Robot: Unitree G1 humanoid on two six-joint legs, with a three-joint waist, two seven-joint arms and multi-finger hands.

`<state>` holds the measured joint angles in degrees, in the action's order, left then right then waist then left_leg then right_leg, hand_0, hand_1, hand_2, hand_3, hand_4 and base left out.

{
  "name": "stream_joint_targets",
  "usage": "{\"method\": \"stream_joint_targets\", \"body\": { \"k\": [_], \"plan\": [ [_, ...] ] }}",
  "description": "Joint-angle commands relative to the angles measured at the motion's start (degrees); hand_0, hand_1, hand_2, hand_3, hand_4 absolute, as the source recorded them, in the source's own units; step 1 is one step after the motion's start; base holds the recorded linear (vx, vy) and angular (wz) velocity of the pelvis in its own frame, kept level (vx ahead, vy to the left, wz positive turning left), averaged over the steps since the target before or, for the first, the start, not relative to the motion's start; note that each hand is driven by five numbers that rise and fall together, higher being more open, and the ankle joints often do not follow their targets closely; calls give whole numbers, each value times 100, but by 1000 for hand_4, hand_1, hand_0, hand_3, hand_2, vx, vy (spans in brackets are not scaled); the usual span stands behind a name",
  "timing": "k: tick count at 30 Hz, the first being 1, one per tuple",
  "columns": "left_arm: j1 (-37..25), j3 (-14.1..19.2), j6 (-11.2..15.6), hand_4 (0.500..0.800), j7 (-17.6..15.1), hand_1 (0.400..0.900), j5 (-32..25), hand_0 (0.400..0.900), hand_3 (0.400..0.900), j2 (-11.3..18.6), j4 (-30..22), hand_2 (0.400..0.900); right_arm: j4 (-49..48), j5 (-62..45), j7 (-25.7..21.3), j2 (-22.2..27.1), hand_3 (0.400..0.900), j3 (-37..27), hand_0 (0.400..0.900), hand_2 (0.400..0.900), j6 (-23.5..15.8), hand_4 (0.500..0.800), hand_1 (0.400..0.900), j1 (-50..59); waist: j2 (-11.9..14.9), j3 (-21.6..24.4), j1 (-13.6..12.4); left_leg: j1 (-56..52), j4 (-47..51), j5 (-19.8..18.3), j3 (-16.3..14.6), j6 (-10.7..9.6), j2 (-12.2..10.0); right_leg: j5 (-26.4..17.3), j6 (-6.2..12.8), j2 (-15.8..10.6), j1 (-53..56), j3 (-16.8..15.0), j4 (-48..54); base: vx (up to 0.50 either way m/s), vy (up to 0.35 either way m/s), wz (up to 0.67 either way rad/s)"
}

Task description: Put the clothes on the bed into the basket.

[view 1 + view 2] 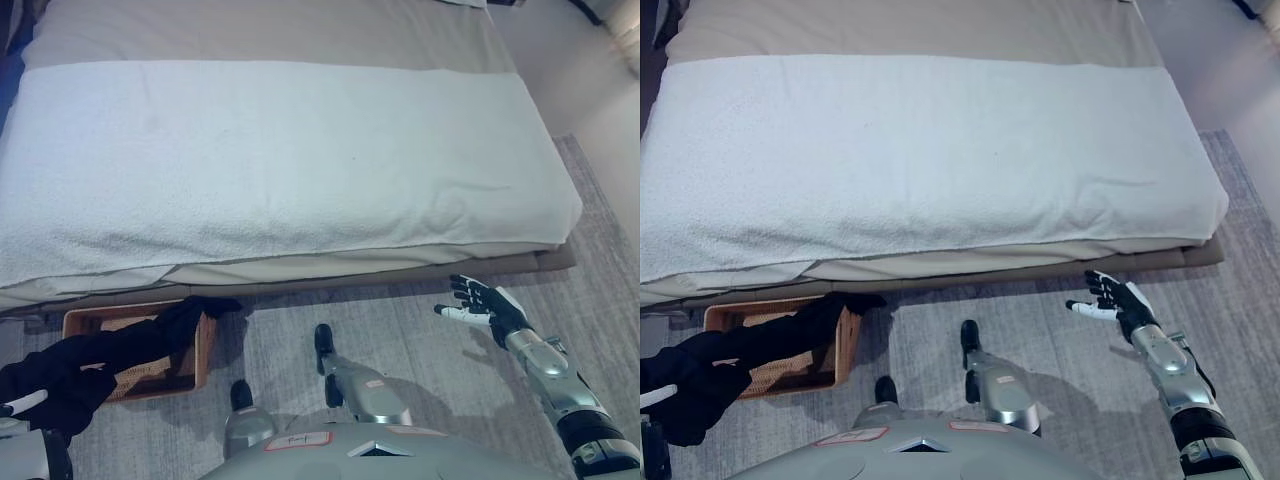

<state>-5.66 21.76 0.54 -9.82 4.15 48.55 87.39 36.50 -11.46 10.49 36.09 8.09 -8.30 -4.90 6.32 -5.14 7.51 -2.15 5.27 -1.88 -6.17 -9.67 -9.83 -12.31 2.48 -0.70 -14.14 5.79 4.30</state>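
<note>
A black garment (120, 350) stretches from my left hand (25, 405) at the lower left across the woven brown basket (203, 352). One end of it hangs over the basket's far right corner. The basket stands on the floor against the foot of the bed. My left hand is mostly wrapped in the cloth. My right hand (485, 308) is open and empty, held above the carpet at the lower right, near the bed's corner. The bed (280, 160) carries a white blanket with no clothes on it.
The bed fills the upper part of the view, with a tan sheet (260, 30) at its far end. Grey carpet (420, 320) covers the floor in front. A pale bare floor runs along the right.
</note>
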Motion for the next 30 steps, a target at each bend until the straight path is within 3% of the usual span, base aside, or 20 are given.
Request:
{"method": "stream_joint_targets", "body": {
  "k": [1,13,19,26,30],
  "plan": [
    [-145,-202,78,800,-171,900,7,900,900,654,5,900,-107,-80,-120,549,900,-425,900,900,-291,800,900,361,-7,-34,-108,-860,-27,-410,-169,80,-5,-247,1050,-751,-194,-149,-271,15,13,-3],
    [-451,-409,107,800,-200,900,-124,900,900,715,-85,900,-133,-91,-92,498,900,-455,900,900,-273,800,900,253,-10,-89,-86,-892,-27,-444,-156,109,46,-246,1049,-758,-201,-191,-261,0,0,0],
    [-713,-637,171,800,-281,900,-271,900,900,555,-354,900,-139,-90,-122,464,900,-476,900,900,-264,800,900,231,-40,-107,-60,-876,-27,-453,-152,126,80,-260,1051,-771,-219,-200,-245,0,0,0],
    [-860,-985,414,800,-373,900,-629,900,900,167,-1248,900,-86,-73,-196,376,900,-574,900,900,-283,800,900,159,-70,-102,-87,-863,-35,-461,-104,151,108,-238,1036,-801,-198,-167,-241,3,-2,1],
    [-849,-1230,643,800,-365,900,-996,900,900,-178,-2384,900,-79,-46,-264,326,900,-653,900,900,-296,800,900,142,-88,-102,-95,-859,-28,-459,-39,165,119,-227,1025,-828,-176,-138,-232,4,-7,7]
  ]
}}
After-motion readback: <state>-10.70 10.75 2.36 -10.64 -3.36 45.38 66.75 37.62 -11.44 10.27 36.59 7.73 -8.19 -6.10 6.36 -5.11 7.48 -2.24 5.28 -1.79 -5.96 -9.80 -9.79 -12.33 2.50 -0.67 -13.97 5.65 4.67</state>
